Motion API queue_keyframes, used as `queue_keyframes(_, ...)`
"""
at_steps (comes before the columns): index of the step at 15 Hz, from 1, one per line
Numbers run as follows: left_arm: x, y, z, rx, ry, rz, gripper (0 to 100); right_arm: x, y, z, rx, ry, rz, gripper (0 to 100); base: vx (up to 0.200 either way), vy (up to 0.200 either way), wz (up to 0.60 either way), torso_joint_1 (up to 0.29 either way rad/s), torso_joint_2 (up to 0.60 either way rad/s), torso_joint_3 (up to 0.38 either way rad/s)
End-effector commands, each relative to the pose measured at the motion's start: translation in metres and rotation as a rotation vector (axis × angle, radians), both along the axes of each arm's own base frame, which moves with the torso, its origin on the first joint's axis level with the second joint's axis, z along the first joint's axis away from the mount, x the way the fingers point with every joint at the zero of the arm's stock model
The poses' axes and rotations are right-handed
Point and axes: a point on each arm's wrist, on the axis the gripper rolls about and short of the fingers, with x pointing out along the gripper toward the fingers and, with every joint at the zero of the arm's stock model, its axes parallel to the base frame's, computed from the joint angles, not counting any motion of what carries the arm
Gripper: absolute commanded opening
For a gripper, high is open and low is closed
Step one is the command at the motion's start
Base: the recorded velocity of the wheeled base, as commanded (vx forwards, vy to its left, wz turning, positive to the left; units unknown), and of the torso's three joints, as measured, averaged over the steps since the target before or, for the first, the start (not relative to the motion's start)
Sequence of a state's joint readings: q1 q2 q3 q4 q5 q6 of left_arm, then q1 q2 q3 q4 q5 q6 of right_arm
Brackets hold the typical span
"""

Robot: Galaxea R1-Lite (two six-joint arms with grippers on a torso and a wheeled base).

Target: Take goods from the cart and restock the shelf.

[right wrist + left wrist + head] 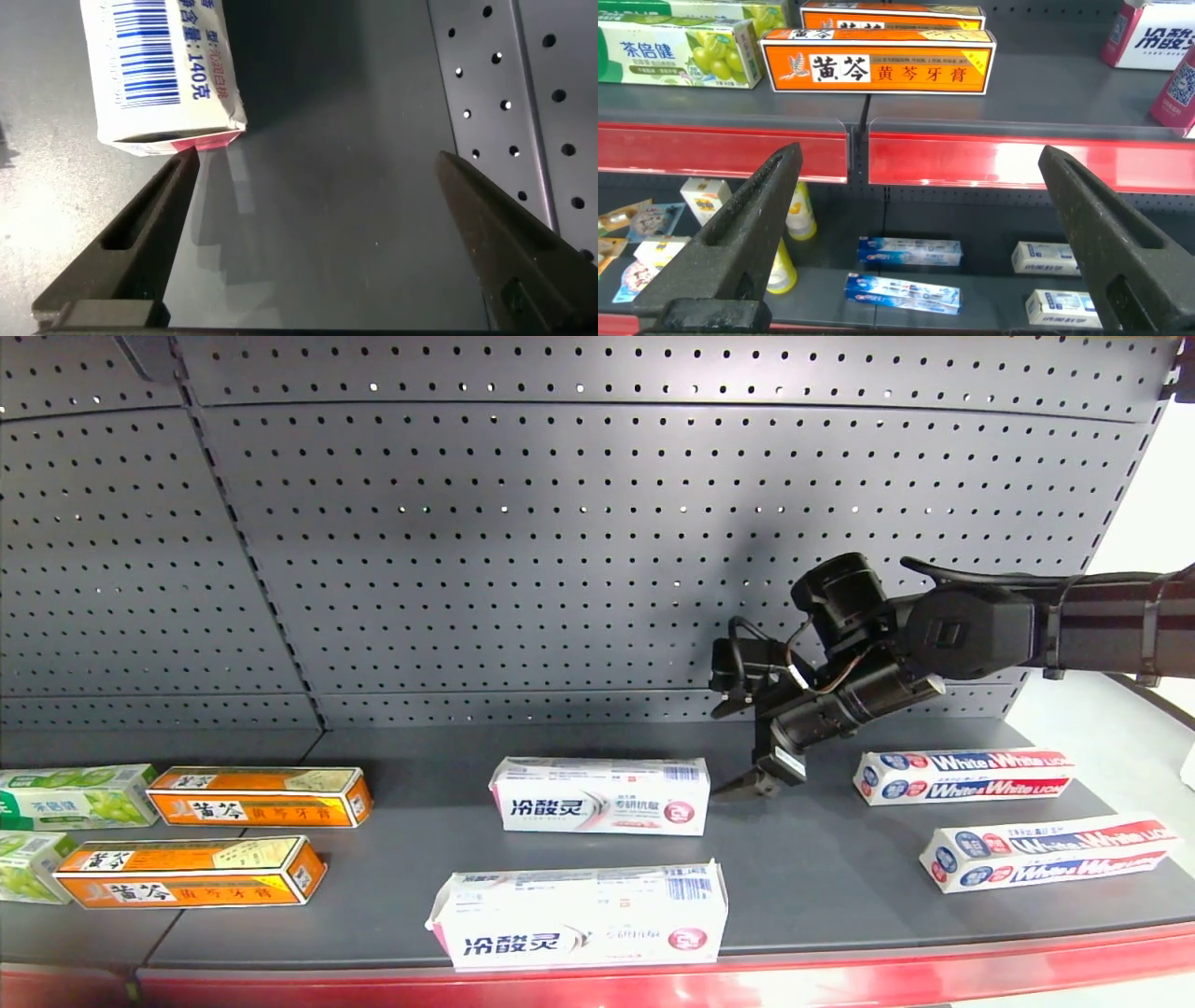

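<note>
**Right claw open beside a white toothpaste box**

The right claw is hanging wide open over the shelf and gripping nothing. Its tips are pointing down just beside the 3 o'clock end of the rear white toothpaste box. I cannot tell whether they are touching it.

The front white toothpaste box is lying at 6 o'clock from the rear one, by the shelf's red edge. A rear orange box and a front orange box are lying out at 9 o'clock. Two red-and-blue boxes are lying at 3 o'clock from the claw.

The left claw is also gaping wide and holding nothing, facing the red edge below the front orange box.
</note>
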State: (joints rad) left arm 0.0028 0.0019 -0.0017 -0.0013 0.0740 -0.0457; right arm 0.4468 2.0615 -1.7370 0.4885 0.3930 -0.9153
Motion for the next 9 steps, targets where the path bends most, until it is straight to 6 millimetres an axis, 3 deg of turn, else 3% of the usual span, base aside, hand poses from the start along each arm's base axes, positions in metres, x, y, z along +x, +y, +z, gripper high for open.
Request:
queue_keyframes(1,0.000,0.000,0.000,0.000,0.000,0.001,100,0.002,0.001,-0.002,0.000,0.002,0.002,100,0.000,0.000,0.00,0.000,0.00,0.000)
queue_keyframes(6,0.000,0.000,0.000,0.000,0.000,0.000,100,-0.005,-0.007,0.008,0.002,-0.003,-0.008,100,0.000,0.000,0.00,0.000,0.00,0.000)
queue_keyframes(9,0.000,0.000,0.000,0.000,0.000,0.001,100,-0.021,-0.025,0.024,0.004,-0.008,-0.031,100,0.000,0.000,0.00,0.000,0.00,0.000)
